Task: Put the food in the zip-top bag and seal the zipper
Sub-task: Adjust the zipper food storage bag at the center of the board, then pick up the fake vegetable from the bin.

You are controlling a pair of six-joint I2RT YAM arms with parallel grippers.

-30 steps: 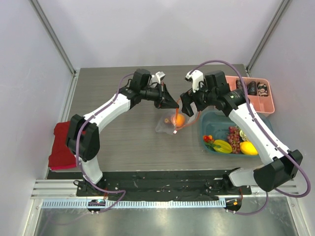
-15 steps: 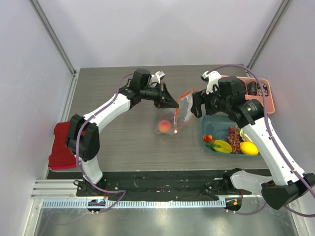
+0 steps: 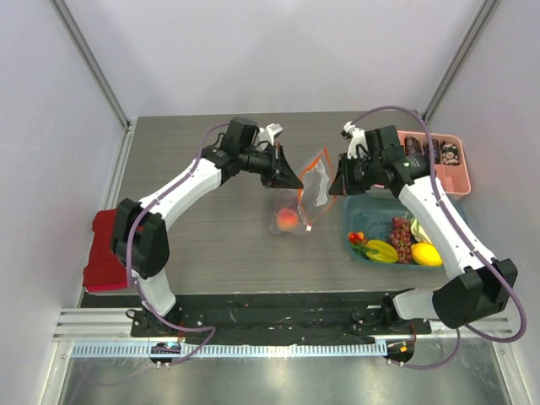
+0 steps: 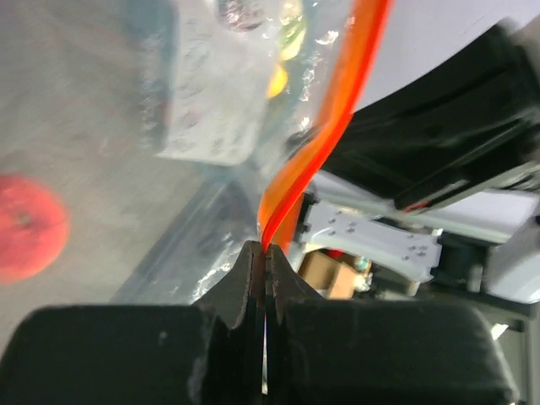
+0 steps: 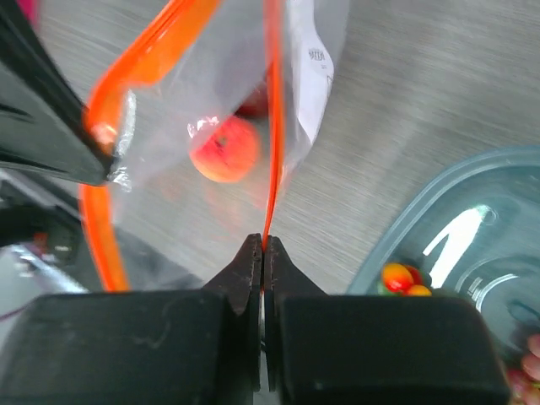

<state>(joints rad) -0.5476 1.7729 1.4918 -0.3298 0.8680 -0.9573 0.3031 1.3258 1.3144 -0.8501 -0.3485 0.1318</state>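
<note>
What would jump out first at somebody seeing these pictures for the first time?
The clear zip-top bag hangs in mid-air at the centre of the scene, stretched between the left gripper and the right gripper, each pinching its bright orange zipper. Just below it glows a peach, though whether it sits inside the bag is unclear. The other colourful toy fruits lie in the blue bin to the right.

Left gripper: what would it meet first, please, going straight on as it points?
The left gripper pinches the zipper, so that comes first; past the bag, probably the right gripper, though depth is unclear.
</note>
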